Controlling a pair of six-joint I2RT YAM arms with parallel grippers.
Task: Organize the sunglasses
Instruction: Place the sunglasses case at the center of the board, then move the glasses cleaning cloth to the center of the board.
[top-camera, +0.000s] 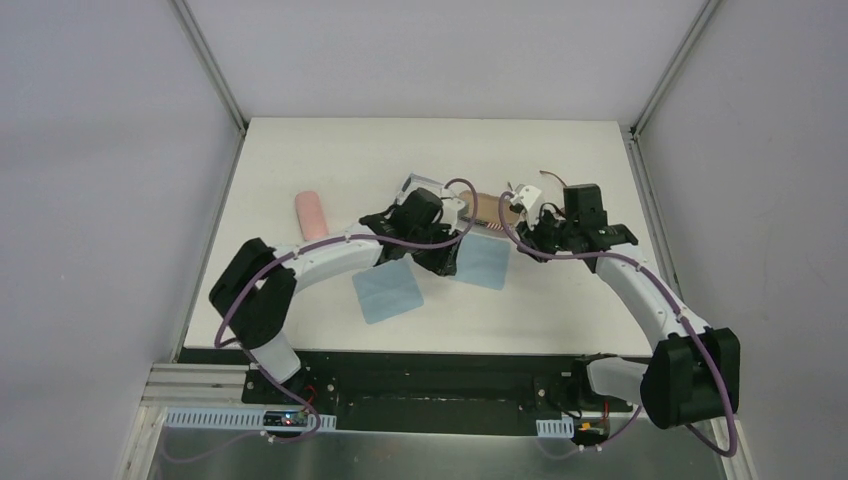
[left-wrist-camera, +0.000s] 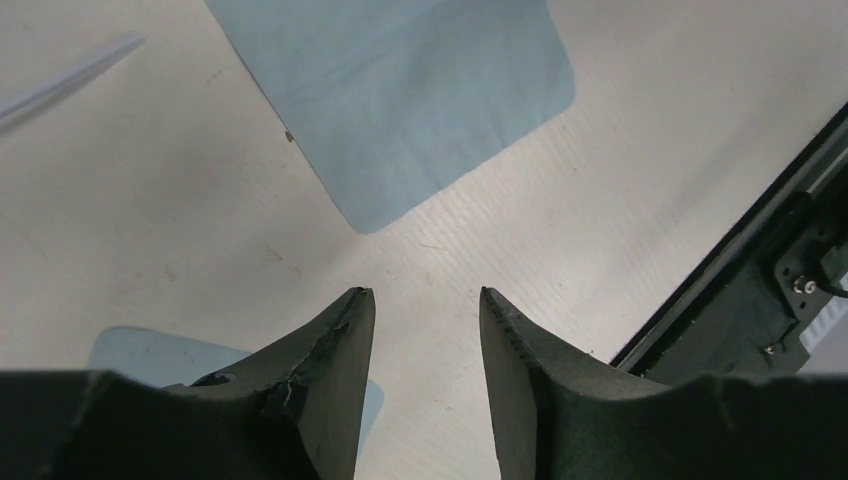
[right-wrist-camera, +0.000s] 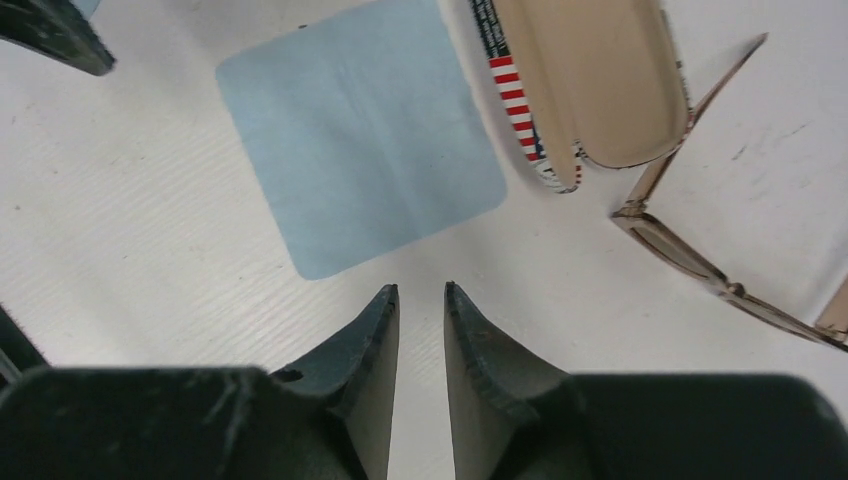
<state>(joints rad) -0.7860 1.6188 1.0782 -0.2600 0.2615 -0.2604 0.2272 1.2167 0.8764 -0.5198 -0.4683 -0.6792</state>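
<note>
A white table (top-camera: 300, 150) carries a light blue square cloth (right-wrist-camera: 360, 130) lying just beside an open oblong case with tan lining and a striped shell (right-wrist-camera: 600, 80). The thin brown-framed sunglasses (right-wrist-camera: 680, 255) lie unfolded on the table beside that case. The pale translucent-framed sunglasses (top-camera: 421, 184) sit farther back, near the left arm. The left gripper (left-wrist-camera: 425, 295) is spread and empty — the right gripper (right-wrist-camera: 420, 290) is narrowly parted, gripping nothing.
</note>
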